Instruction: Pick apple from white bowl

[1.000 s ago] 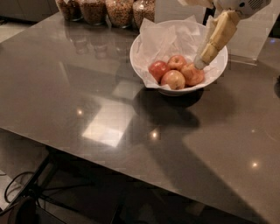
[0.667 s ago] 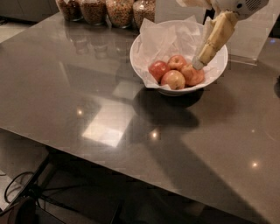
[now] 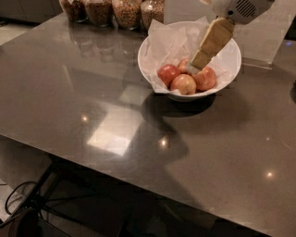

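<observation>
At the lower left, dark cables (image 3: 18,200) lie on the floor below the table edge. A broad, dark grey, glossy tabletop (image 3: 69,92) fills most of the view, with a pale square of reflected light (image 3: 111,135) near its front. Along the far edge stands a row of glass jars filled with brown grains (image 3: 127,11).

Right of the jars sits the large, round, glossy white bowl (image 3: 233,60), lined with crumpled white paper (image 3: 171,41). The apples lie in its bottom, touching one another: a red apple (image 3: 168,74) on the left, a paler red-and-yellow apple (image 3: 183,84) at the front, a reddish apple (image 3: 206,78) on the right, and a partly hidden apple (image 3: 183,65) behind them.

The robot's beige gripper (image 3: 193,68) slants down into the bowl from the grey-white arm housing (image 3: 243,9) at the upper right. Its tip is right at the apples (between the hidden one and the right one). Whether it is clenched on one cannot be told.
</observation>
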Controlling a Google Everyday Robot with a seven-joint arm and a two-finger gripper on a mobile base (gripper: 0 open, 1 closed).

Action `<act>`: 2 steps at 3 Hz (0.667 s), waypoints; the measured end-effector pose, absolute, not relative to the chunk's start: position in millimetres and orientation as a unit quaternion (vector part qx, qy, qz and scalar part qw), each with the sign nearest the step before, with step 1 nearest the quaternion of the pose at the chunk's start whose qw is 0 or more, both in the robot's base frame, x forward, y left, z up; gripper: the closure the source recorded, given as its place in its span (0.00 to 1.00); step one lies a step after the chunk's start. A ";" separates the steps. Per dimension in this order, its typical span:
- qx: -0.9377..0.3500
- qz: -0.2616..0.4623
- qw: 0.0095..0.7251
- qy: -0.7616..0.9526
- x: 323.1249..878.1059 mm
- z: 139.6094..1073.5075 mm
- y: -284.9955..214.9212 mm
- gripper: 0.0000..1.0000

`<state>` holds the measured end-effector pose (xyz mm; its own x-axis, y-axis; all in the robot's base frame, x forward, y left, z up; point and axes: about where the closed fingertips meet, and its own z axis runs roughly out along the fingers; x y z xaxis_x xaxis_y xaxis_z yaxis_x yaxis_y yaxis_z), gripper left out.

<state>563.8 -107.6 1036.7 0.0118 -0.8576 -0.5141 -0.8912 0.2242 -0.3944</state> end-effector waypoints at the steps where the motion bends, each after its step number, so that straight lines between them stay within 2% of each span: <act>1: -0.591 -0.007 0.339 0.732 575.5 1019.4 -116.9 0.00; 2: -0.591 -0.008 0.339 0.732 575.6 1019.4 -117.0 0.00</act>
